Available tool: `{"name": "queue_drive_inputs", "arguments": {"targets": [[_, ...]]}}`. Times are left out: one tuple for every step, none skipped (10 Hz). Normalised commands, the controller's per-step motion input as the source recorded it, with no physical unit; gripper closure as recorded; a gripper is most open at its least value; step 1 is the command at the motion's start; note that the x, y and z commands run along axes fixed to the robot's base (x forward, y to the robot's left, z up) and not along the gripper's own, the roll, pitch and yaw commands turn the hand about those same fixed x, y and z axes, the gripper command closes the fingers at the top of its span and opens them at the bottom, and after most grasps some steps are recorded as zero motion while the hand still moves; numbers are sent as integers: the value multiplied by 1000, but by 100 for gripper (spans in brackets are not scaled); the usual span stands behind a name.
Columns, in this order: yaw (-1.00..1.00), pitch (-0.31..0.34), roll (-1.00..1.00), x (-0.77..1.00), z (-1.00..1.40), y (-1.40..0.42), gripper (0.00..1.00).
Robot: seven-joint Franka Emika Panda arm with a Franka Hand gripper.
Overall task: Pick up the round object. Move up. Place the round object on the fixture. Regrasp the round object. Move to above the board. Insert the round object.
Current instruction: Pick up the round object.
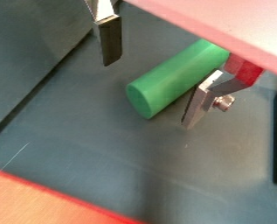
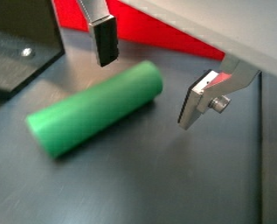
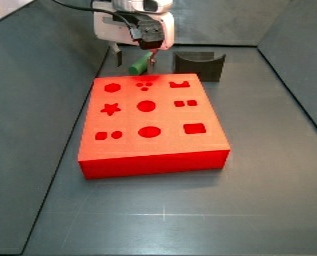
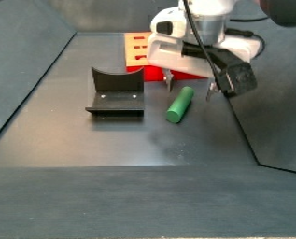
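Hand (image 2: 147, 79), jaws apart over the peg (image 2: 96, 108) lying on the floor, should centre, descend, then close.

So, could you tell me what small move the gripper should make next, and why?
Probably lower a little and close. The gripper hangs open over the round object, which lies flat on the floor, and its fingers are on either side without touching it.

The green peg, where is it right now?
The round object lies on the floor beside the fixture, under the open gripper.
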Motion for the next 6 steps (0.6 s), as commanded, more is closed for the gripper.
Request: {"name": "queue_drive_inputs", "arguments": {"targets": [[0,0,0,34,0,29,0],[-6,0,0,0,-194,0,0],[0,-99,0,-20,-551,9,0],[0,-76,-30,0,-320,23,0],[0,0,-70,0,0,46,0],[0,0,-109,0,34,143,0]]}}
